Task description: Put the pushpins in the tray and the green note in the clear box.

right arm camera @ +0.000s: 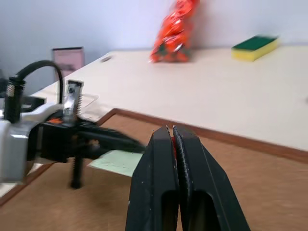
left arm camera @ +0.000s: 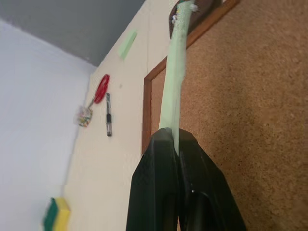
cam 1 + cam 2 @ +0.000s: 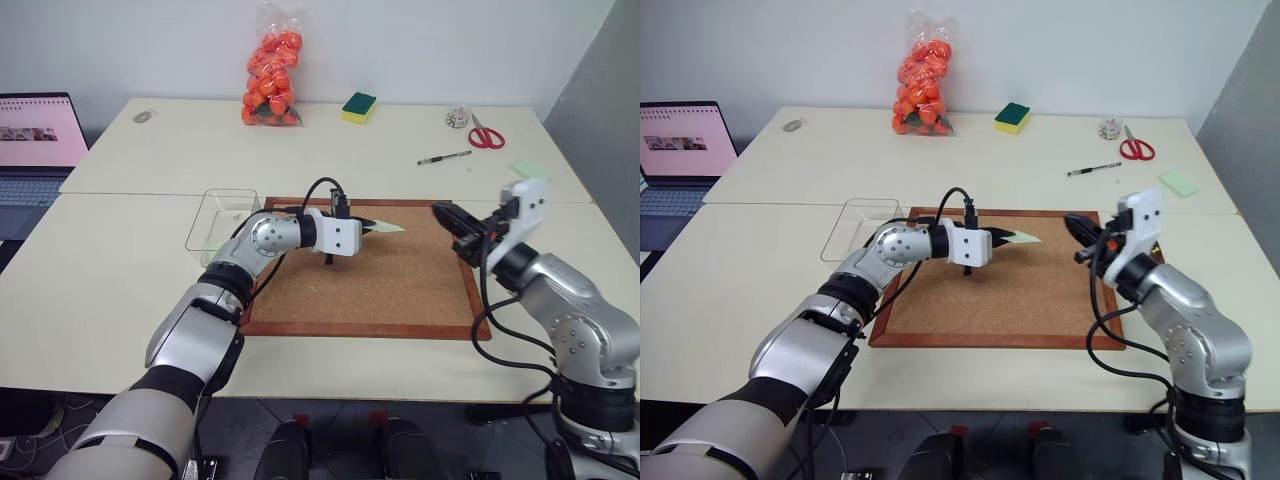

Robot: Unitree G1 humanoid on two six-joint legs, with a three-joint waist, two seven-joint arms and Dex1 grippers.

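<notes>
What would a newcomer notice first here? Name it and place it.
First, the left gripper over the cork board, shut on the green note, which sticks out flat past its fingertips. Next, the bright bag of orange balls at the table's far edge, with a green-and-yellow sponge beside it. The right gripper hangs shut near the board's right edge.

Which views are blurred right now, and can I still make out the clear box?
Left wrist view: the green note smears toward its far end, fingers sharp. Right wrist view: background soft, the left gripper slightly blurred. Head views: sharp and evenly lit; the clear box reads faintly against the pale table, its rim visible beside the cork board.
</notes>
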